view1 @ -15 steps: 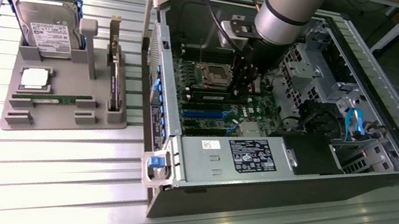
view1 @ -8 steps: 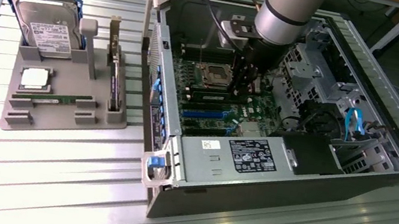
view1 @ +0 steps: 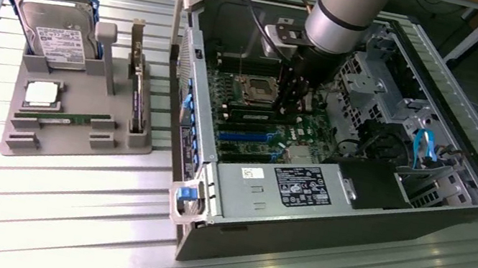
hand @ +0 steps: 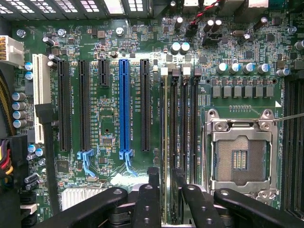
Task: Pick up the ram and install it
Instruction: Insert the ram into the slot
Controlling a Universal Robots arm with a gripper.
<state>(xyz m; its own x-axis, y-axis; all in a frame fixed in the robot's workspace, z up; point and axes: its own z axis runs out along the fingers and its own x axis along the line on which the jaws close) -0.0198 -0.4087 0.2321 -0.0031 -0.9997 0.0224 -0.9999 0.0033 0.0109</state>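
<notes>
Reaching down into the open computer case (view1: 320, 235) with the gripper (view1: 292, 110), low over the motherboard (hand: 109, 95). Standing with fingers (hand: 153, 178) spread apart, clamped on nothing. Straddling the ram (hand: 166, 142), seen edge-on as a thin pale-green strip in the memory slot nearest the long black expansion slot (hand: 145, 104), with one fingertip on each side and a gap to both. Cannot tell how deeply seated. Bordered on the other side by three dark memory slots (hand: 185, 123), then by the open processor socket (hand: 240, 159).

Outside the case, toward the exterior view's left, on the slatted table (view1: 59, 220): a grey fixture tray (view1: 71, 150) carrying a hard drive (view1: 57, 34), a square silver processor (view1: 41, 94), an upright expansion card (view1: 138, 88) and another narrow green stick (view1: 62, 117) lying along the front holder, well apart from the gripper.
</notes>
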